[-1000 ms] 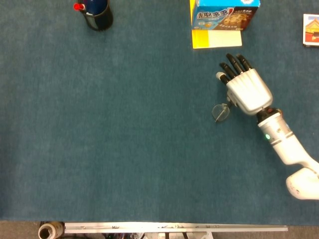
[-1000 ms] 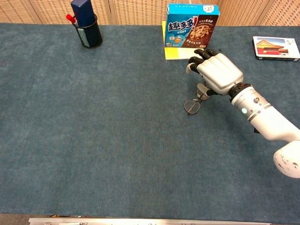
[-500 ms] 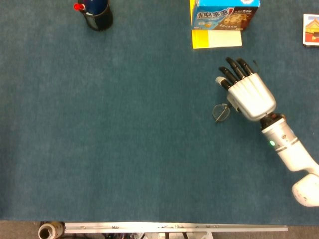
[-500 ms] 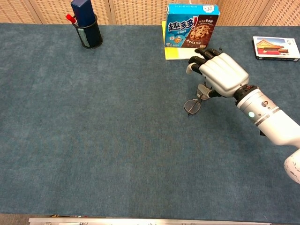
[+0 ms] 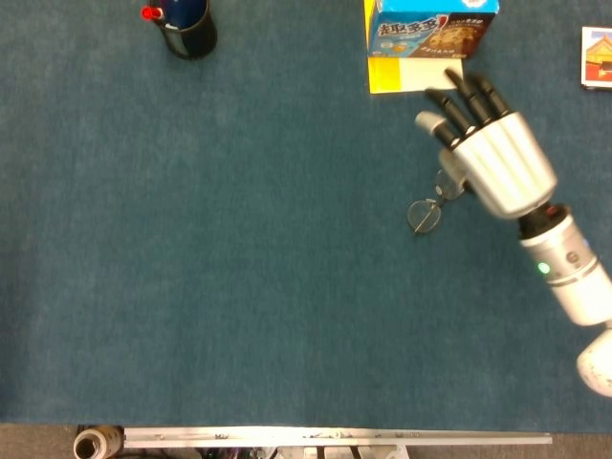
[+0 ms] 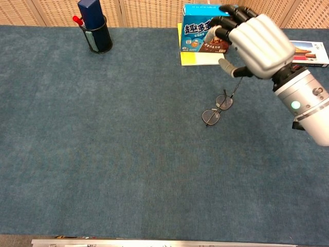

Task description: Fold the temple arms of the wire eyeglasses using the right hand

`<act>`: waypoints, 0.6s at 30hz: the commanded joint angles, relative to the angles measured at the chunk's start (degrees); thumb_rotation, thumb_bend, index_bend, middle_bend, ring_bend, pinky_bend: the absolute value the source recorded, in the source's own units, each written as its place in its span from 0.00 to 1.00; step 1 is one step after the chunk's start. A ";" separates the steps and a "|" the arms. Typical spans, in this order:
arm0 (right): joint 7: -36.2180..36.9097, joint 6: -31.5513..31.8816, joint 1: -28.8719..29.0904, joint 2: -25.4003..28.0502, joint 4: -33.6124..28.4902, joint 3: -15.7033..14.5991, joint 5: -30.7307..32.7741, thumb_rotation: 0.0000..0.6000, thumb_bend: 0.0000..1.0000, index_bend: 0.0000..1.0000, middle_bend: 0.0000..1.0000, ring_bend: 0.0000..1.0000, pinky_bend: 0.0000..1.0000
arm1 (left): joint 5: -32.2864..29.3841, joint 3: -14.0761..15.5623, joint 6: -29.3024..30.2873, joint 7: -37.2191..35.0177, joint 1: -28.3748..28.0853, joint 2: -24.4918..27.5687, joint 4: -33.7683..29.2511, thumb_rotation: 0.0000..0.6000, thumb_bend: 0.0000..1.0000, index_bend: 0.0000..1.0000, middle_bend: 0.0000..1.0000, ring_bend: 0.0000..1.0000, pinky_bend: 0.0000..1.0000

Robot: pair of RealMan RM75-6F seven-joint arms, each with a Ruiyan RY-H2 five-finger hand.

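White plastic shell and black fingers make up the right robot hand (image 6: 255, 38), which hangs in the upper right of the chest view, raised above the counter. Its back faces the camera and its dark fingers (image 5: 466, 96) point toward the top of the frame, loosely spread and slightly bent, holding nothing. The thumb sticks out on the lower left side of the palm. A silver wrist with a small green light runs from the robot hand down toward the right edge of the frame.

Just below and left of the robot hand lie the thin wire eyeglasses (image 6: 217, 109) with round lenses, resting on the counter a little right of centre. In the head view the eyeglasses (image 5: 429, 207) sit just beside the lower left edge of the palm, with one lens clear and the other partly under the robot hand. One thin temple arm slants up from the frame toward the thumb; whether it touches the thumb cannot be told.

Dark blue felt covers the counter (image 6: 113, 154). Behind the fingers, at the top of the frame, stands a blue cookie box (image 6: 198, 31) on a yellow pad (image 5: 414, 76). A picture card (image 5: 597, 44) lies at the upper right edge. A black mesh pen cup (image 6: 97, 35) stands in the upper left.
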 commanded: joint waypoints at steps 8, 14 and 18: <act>-1.04 -0.33 0.32 4.53 -0.68 4.01 3.37 1.00 0.35 0.34 0.24 0.08 0.16 | -0.05 0.02 -0.23 -0.01 -0.12 -0.08 0.01 1.00 0.10 0.21 0.19 0.23 0.49; 0.61 -1.18 0.48 4.05 2.61 4.63 5.42 1.00 0.35 0.34 0.24 0.08 0.16 | -0.07 0.02 -0.26 -0.23 -0.12 -0.01 0.01 1.00 0.10 0.21 0.19 0.23 0.49; 1.90 -1.60 0.76 3.07 5.84 4.79 6.28 1.00 0.34 0.34 0.25 0.08 0.16 | -0.09 0.00 -0.24 -0.61 -0.09 0.12 -0.04 1.00 0.10 0.21 0.19 0.23 0.49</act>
